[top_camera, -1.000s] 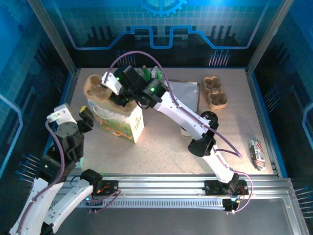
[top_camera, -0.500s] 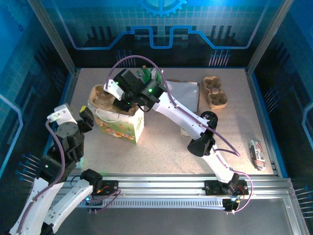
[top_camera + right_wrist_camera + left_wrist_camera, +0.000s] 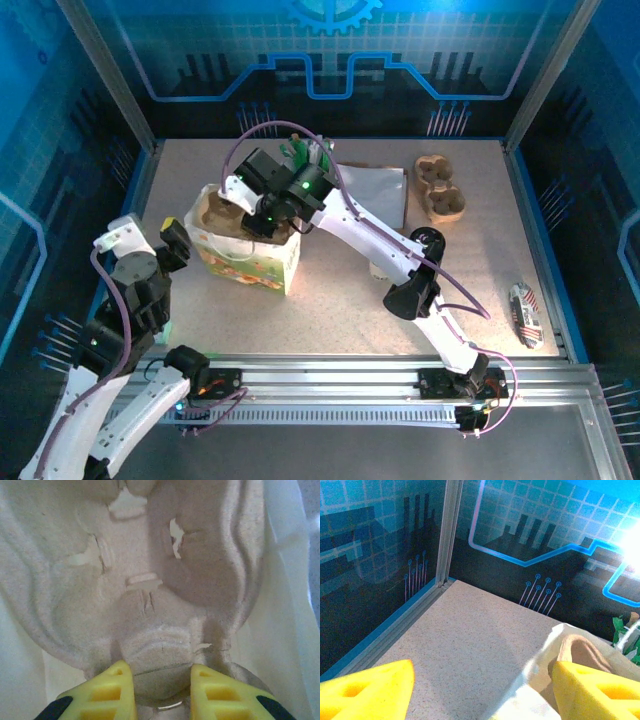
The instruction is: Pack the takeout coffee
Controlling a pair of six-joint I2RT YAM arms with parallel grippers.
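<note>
rough matt pulp tray [image 3: 165, 630], speckled matt table [image 3: 470, 640].

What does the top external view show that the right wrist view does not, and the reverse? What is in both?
Top external adds a second brown moulded-pulp cup tray at the far right and a striped packet near the right edge. Right wrist adds the yellow fingertips of the right end effector, closed on the middle of another brown pulp tray. Both have that tray, sitting in the printed white paper bag.

A speckled beige table [image 3: 330, 300] stands inside blue walls [image 3: 420, 40] printed with glowing grid-and-circuit lines, aluminium posts [image 3: 105, 65] at the corners.
</note>
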